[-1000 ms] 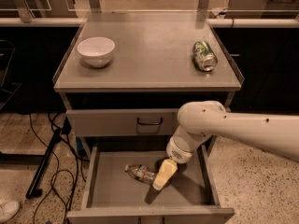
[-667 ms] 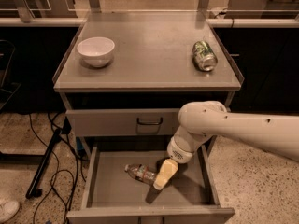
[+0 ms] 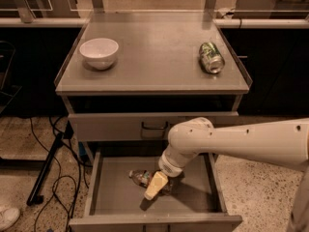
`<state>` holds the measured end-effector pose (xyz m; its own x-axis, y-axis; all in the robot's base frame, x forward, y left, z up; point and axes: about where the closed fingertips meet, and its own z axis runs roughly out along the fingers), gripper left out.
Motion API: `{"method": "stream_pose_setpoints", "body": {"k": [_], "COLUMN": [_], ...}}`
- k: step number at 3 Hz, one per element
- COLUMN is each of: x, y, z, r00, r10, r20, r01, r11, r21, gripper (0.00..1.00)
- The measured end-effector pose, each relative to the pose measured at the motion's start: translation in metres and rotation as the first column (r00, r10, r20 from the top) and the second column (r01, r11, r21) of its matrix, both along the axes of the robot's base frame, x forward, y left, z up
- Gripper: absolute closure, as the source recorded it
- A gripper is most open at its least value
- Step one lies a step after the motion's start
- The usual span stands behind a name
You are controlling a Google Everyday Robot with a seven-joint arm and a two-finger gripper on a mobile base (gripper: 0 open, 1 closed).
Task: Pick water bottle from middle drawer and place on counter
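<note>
The water bottle [image 3: 140, 178] lies on its side on the floor of the open middle drawer [image 3: 113, 199], cap end pointing left. My gripper [image 3: 156, 185] reaches down into the drawer on the white arm coming from the right. It sits over the bottle's middle and covers part of it. The grey counter [image 3: 154, 47] is the cabinet's top, above the drawers.
A white bowl [image 3: 99, 52] stands at the counter's left and a green drink can [image 3: 211, 58] lies at its right. The closed top drawer front [image 3: 116, 126] with a dark handle overhangs the back of the open drawer. Cables and a dark stand leg lie on the floor at left.
My gripper and forearm have shifted a little to the left, over the bottle's middle. The bottle, bowl and can stay where they were.
</note>
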<state>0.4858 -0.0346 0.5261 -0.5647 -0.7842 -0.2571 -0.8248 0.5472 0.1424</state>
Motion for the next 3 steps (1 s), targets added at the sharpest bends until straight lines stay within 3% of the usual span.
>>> {"method": "stream_pose_setpoints", "body": {"k": [2, 3], "x": [0.0, 0.021], "y": [0.008, 0.028], "z": [-0.016, -0.042], "r00": [0.9992, 0.9947], "r10": [-0.034, -0.101], "r20": [-0.022, -0.019], "r01": [0.034, 0.102], "r11": [0.999, 0.992], "r21": [0.02, 0.08], "gripper": [0.0, 0.0]}}
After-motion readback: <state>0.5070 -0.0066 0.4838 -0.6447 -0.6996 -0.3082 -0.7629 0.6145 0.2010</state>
